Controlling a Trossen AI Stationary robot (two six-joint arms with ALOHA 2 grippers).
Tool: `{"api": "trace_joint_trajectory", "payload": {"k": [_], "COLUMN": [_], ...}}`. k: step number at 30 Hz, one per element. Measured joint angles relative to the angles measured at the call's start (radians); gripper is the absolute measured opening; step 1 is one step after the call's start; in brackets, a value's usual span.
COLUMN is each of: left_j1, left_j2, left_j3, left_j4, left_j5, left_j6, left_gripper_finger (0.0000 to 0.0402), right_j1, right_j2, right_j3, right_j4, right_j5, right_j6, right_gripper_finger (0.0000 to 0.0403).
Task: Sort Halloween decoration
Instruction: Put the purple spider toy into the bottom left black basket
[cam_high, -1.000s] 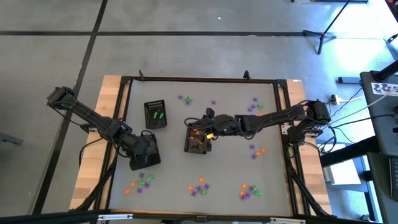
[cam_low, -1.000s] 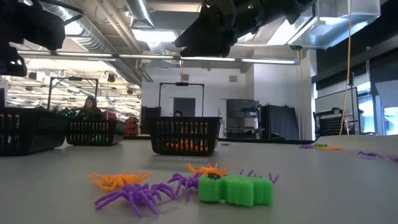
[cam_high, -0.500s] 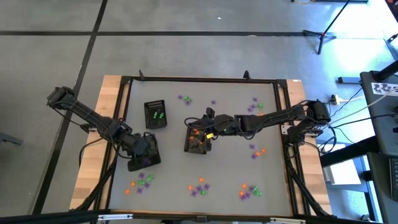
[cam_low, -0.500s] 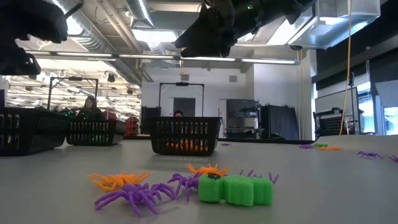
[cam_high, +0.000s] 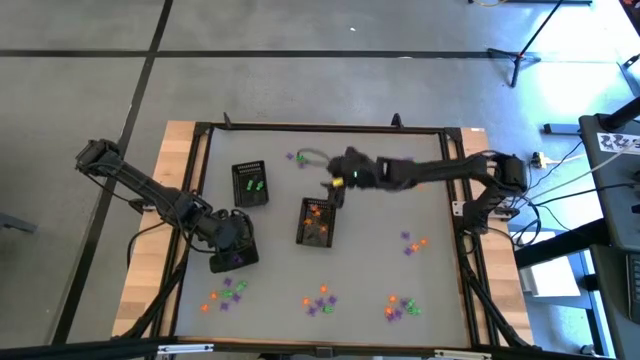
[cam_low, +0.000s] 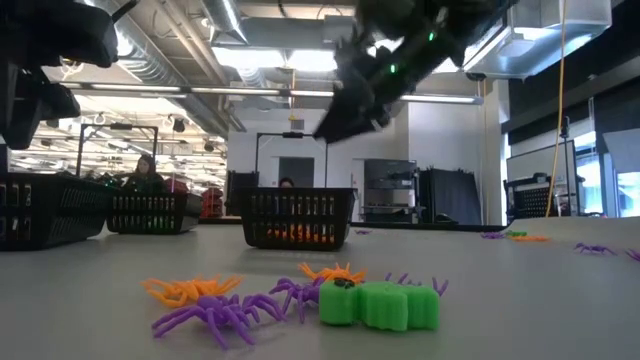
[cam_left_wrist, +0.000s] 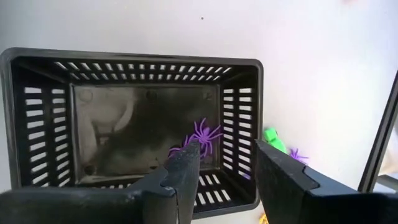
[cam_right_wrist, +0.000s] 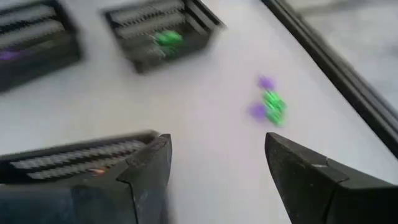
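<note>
The Halloween decoration lies scattered over the desk (cam_high: 380, 260) in small clumps. One clump of purple and green trinkets (cam_high: 298, 158) sits near the far edge, just beyond the middle basket (cam_high: 316, 221). It shows in the right wrist view as a green and purple blur (cam_right_wrist: 271, 104) ahead of the fingers. The right end effector (cam_high: 340, 172) hangs above the desk between that clump and the middle basket, its fingers spread wide with nothing between them. The clump lies forward and a little toward the far left of it, a short reach away, so this arm is much the nearer one. I judge its next pick will come from there. The pieces are too small to give a long axis.

The middle basket holds orange pieces (cam_high: 318, 212), and the far-left basket (cam_high: 249, 184) holds green ones (cam_high: 252, 185). That far-left basket stands beside the path to the clump but not across it.

The left end effector (cam_high: 232, 247) hovers directly over the near-left basket (cam_left_wrist: 134, 124), parted and empty. A purple spider (cam_left_wrist: 200, 135) lies on that basket's floor just beneath its fingertips (cam_left_wrist: 186, 152).

More clumps lie along the near edge: one (cam_high: 228, 291) just on the near side of the left arm's basket, one (cam_high: 320, 298) in the middle and one (cam_high: 400, 306) to the right. A few more pieces (cam_high: 412, 242) lie toward the right side.
</note>
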Motion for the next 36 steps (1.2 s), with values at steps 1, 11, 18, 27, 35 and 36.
{"api": "trace_joint_trajectory", "payload": {"k": [1,11,18,27,35,36], "left_j1": [0.0,0.0,0.005,0.086,0.102,0.102], "left_j2": [0.0,0.0,0.0,0.0,0.003,0.003], "left_j3": [0.0,0.0,0.0,0.0,0.0,0.0], "left_j4": [0.0,0.027,0.129,0.134,0.142,0.142], "left_j5": [-0.002,-0.422,-0.823,-0.822,-0.878,-0.882], "left_j6": [0.001,0.025,0.037,-0.067,-0.051,-0.05], "left_gripper_finger": [0.0137,0.0138,0.0138,0.0138,0.0137,0.0137], "right_j1": [-0.031,-0.289,-0.337,-0.334,-0.334,-0.334], "right_j2": [0.0,0.054,0.162,0.23,0.231,0.231], "right_j3": [0.0,0.001,0.0,0.0,0.0,0.0], "right_j4": [-0.014,-0.064,-0.076,-0.092,-0.147,-0.148], "right_j5": [-0.017,-0.095,-0.09,-0.062,-0.061,-0.062], "right_j6": [0.005,0.107,0.117,0.115,0.112,0.112], "right_gripper_finger": [0.0257,0.0257,0.0257,0.0257,0.0235,0.0226]}}
